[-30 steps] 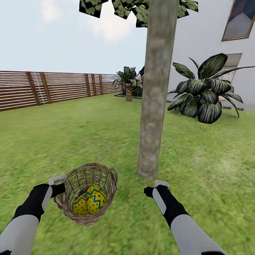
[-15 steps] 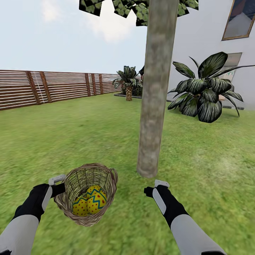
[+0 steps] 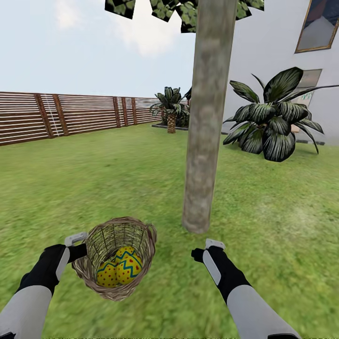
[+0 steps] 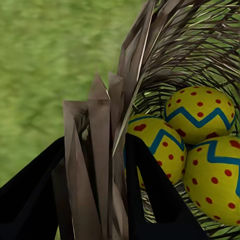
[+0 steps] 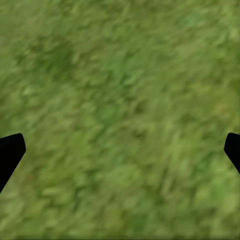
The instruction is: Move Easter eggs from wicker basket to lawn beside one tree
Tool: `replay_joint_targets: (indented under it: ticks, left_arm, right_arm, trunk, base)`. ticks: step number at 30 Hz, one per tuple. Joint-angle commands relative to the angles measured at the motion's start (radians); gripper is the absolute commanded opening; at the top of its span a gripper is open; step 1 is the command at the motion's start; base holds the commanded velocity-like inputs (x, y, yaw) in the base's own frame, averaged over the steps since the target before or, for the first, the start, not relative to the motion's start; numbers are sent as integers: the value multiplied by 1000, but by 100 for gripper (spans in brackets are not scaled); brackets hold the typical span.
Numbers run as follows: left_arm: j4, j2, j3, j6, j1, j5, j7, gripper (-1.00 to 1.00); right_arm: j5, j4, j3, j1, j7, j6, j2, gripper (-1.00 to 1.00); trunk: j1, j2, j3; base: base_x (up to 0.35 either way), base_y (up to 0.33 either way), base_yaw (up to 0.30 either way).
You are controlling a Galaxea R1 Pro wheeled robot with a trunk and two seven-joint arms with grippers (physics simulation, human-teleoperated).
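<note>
The three Easter eggs [image 3: 117,269] lie bunched together in the bottom of the wicker basket [image 3: 116,256], yellow with red dots and blue zigzag bands; the left wrist view shows all three [image 4: 200,150] pressed against each other inside the weave [image 4: 165,45]. The basket is tipped, its mouth facing up and toward the trunk, and it sits low in the head view at about eight o'clock from the base of the tree [image 3: 203,141]. The left gripper [image 3: 77,247] is clamped on the basket's rim at its nine o'clock side, the dark fingers [image 4: 155,200] pinching the twigs between them. Whether the basket touches the lawn [image 3: 117,179] I cannot tell.

The right gripper [image 3: 207,249] hovers over bare grass just below the trunk's foot, at roughly six o'clock from it; its fingertips [image 5: 11,150] stand wide apart with nothing between them but grass [image 5: 120,120].

Beyond the tree, a broad-leaved plant [image 3: 275,122] stands at two o'clock against the white house wall [image 3: 268,47], a small palm [image 3: 170,110] at twelve, and a slatted wooden fence [image 3: 61,115] runs off at ten.
</note>
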Motion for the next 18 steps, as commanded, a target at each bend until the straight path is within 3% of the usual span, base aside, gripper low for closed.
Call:
replay_joint_targets:
  ticks: [1, 18]
  left_arm:
    - [-2, -1, 3, 6, -1, 2, -2, -100]
    - [-2, 0, 3, 11, -1, 5, -2, -100]
  right_arm:
    - [-9, -2, -1, 0, -7, 2, 0, 100]
    - [-10, -2, -1, 0, -7, 2, 0, 100]
  trunk:
    - [4, -8, -4]
    - [69, -127, -57]
  base:
    - [0, 0, 0]
    - [0, 0, 0]
